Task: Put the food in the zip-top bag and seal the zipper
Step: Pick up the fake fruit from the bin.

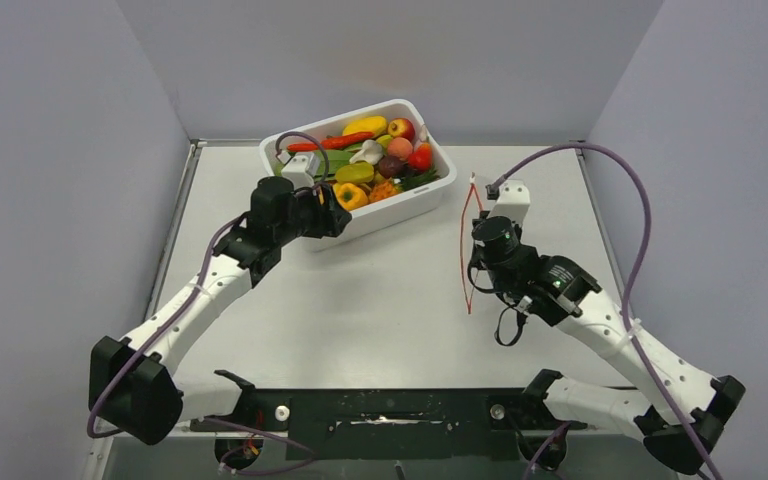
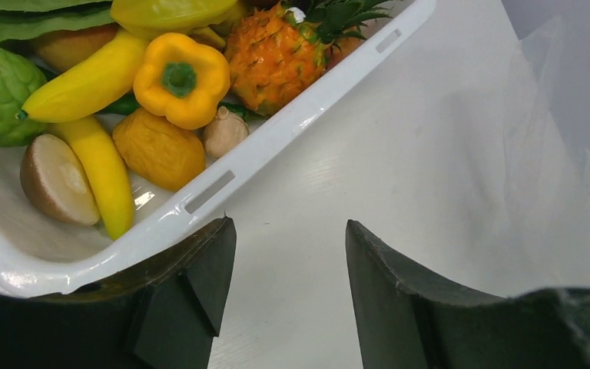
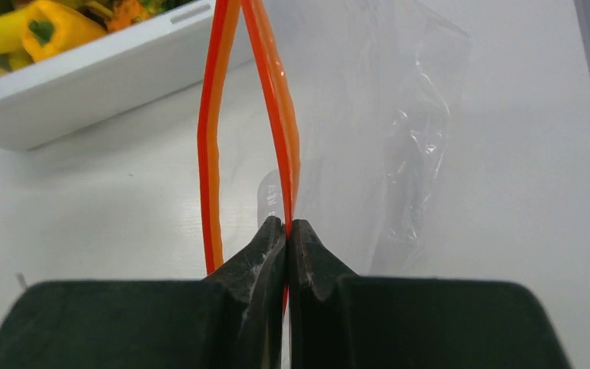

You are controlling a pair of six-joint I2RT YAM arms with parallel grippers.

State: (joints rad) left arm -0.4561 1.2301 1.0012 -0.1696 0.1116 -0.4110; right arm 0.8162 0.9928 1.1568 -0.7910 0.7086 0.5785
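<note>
The food (image 1: 380, 150) lies in a white tub (image 1: 430, 192): yellow pepper (image 2: 180, 77), bananas, an orange pineapple (image 2: 276, 54), green leaf. My left gripper (image 2: 288, 231) is open and empty, just outside the tub's near rim, its left finger (image 2: 200, 269) above that rim. My right gripper (image 3: 286, 227) is shut on one lip of the zip-top bag (image 3: 376, 131), pinching its red-orange zipper (image 3: 280, 115). The other zipper lip (image 3: 211, 154) bows away, so the bag's mouth gapes. In the top view the zipper (image 1: 468, 250) stands as a thin red loop left of the right gripper (image 1: 480, 245).
The tub (image 2: 223, 181) sits at the back centre of the grey table (image 1: 360, 300). Grey walls close in the left, right and back. A black mounting bar (image 1: 380, 410) runs along the near edge between the arm bases.
</note>
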